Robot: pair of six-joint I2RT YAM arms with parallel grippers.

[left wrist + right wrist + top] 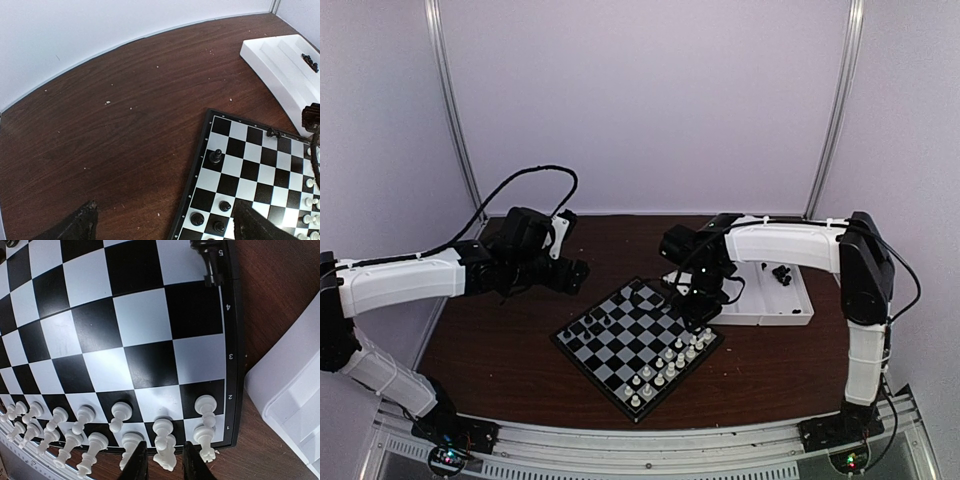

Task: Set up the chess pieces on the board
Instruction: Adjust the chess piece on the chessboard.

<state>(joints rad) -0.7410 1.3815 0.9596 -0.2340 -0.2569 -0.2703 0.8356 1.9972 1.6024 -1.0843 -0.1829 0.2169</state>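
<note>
The left gripper is wide open and holds nothing, over the brown wooden table beside the flat black-and-grey checked board. Tiny black plastic chess pieces stand on the board. The right gripper has its 2 fingers above the small white chessmen, with nothing between them.

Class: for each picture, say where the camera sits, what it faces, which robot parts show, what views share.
Top: high behind the robot, looking down at the table; left arm, right arm show.
Left wrist: low, facing the board corner; left hand shows.
Right wrist: close above white pieces; right hand shows.
Shared: the board.
</note>
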